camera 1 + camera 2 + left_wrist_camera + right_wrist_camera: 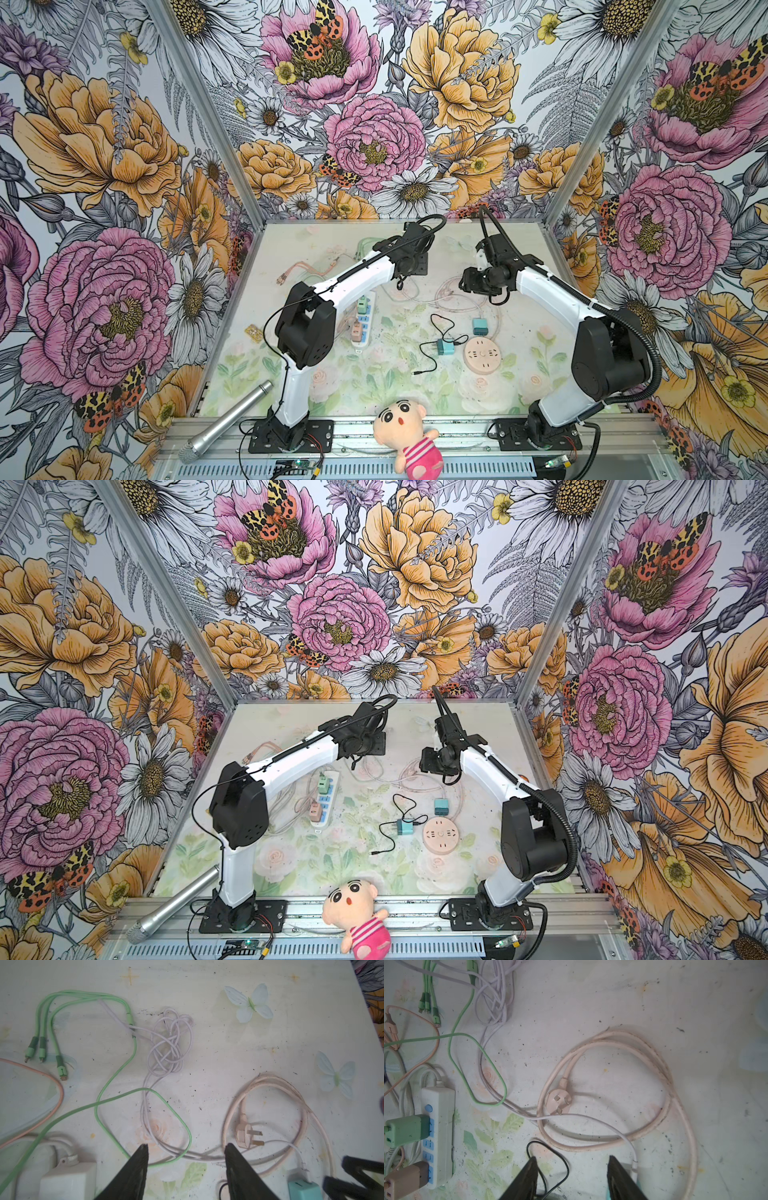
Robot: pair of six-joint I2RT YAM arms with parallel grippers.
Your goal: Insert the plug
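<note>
Closest to the lens, a microphone and plush doll sit on the front rail. Further in, the power strip lies left; the left end effector gapes wide, empty. Near it the pink plug rests on the desk inside its coiled cord; the right end effector is likewise wide and empty. Lifting the plug could drag that coil and snag the white cable crossing it. Both top views hide the jaws and barely show the plug.

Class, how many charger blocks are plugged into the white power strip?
2. A green charger sits near the cord end of the power strip; a tan charger sits toward its other end. The right wrist view shows the whole strip, so none seems hidden.
</note>
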